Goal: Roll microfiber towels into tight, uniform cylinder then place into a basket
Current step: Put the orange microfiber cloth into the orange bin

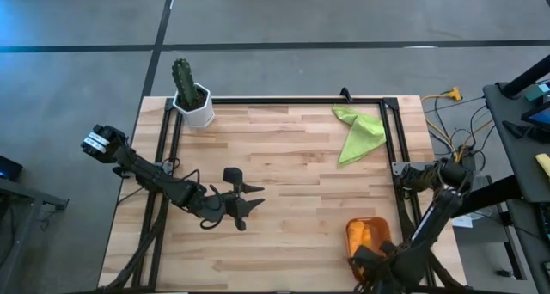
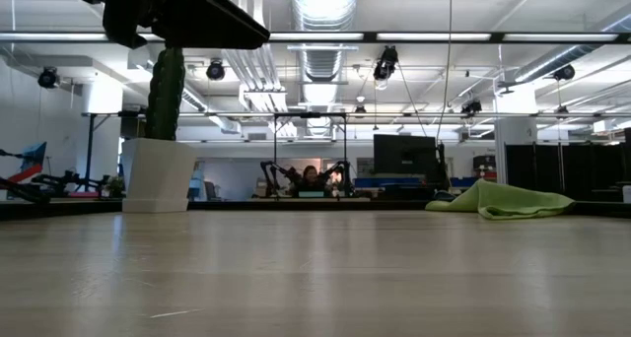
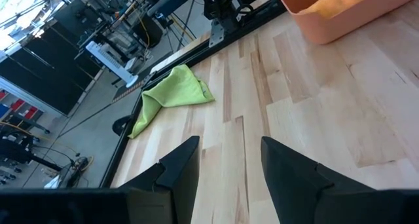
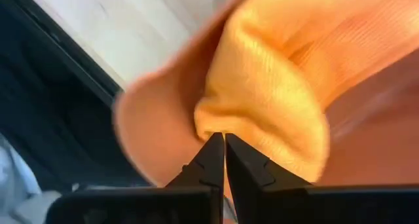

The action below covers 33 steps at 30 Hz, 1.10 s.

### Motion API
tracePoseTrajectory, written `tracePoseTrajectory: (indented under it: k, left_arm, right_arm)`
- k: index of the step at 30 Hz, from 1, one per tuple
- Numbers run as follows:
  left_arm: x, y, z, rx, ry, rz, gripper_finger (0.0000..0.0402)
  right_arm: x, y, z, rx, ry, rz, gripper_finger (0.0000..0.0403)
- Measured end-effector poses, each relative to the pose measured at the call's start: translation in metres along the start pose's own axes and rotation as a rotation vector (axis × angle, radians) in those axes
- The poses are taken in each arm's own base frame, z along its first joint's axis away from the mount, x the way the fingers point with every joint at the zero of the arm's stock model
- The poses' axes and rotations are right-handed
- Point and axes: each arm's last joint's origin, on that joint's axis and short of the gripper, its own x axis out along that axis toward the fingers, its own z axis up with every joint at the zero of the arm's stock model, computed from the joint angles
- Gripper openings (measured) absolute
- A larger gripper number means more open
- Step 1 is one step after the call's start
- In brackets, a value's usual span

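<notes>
I note the crumpled lime-green microfiber towel (image 1: 359, 132) lies untouched near the bench's far right corner, diagonally across from my half-open, empty left gripper (image 1: 251, 196) at mid-bench, farther from my right gripper (image 4: 224, 160), pinched shut, empty, over the orange towel (image 4: 275, 86) in the terracotta plastic basket (image 1: 353, 236).

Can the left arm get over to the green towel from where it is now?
Probably yes. The left gripper hangs open over bare wood, and nothing lies between it and the green towel near the table's far right corner.

Open left end effector (image 3: 226, 168) faces green towel (image 3: 171, 95), basket (image 3: 340, 11).
</notes>
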Motion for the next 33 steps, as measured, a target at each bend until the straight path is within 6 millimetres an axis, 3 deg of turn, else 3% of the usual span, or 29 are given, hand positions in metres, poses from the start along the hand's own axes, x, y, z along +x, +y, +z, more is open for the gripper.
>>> tracePoseTrajectory:
  k: [3, 6, 13, 18, 33]
  left_arm:
    - [0.000, 0.000, 0.000, 0.000, 0.000, 0.000, 0.0147]
    - [0.000, 0.000, 0.000, 0.001, 0.001, 0.000, 0.0147]
    - [0.000, 0.000, -0.001, 0.002, 0.002, 0.000, 0.0147]
    - [0.000, 0.000, -0.001, 0.002, 0.003, 0.000, 0.0147]
    - [0.000, 0.000, -0.001, -0.015, 0.002, 0.000, 0.0147]
  right_arm:
    - [-0.019, -0.004, 0.005, 0.008, -0.151, -0.025, 0.0009]
    - [-0.024, -0.009, 0.015, 0.011, -0.256, -0.087, 0.0009]
    - [-0.003, -0.019, 0.040, -0.009, -0.239, -0.175, 0.0009]
    - [0.012, -0.033, 0.041, -0.008, -0.147, -0.260, 0.0009]
    - [0.056, -0.068, 0.043, -0.005, -0.166, -0.349, 0.0009]
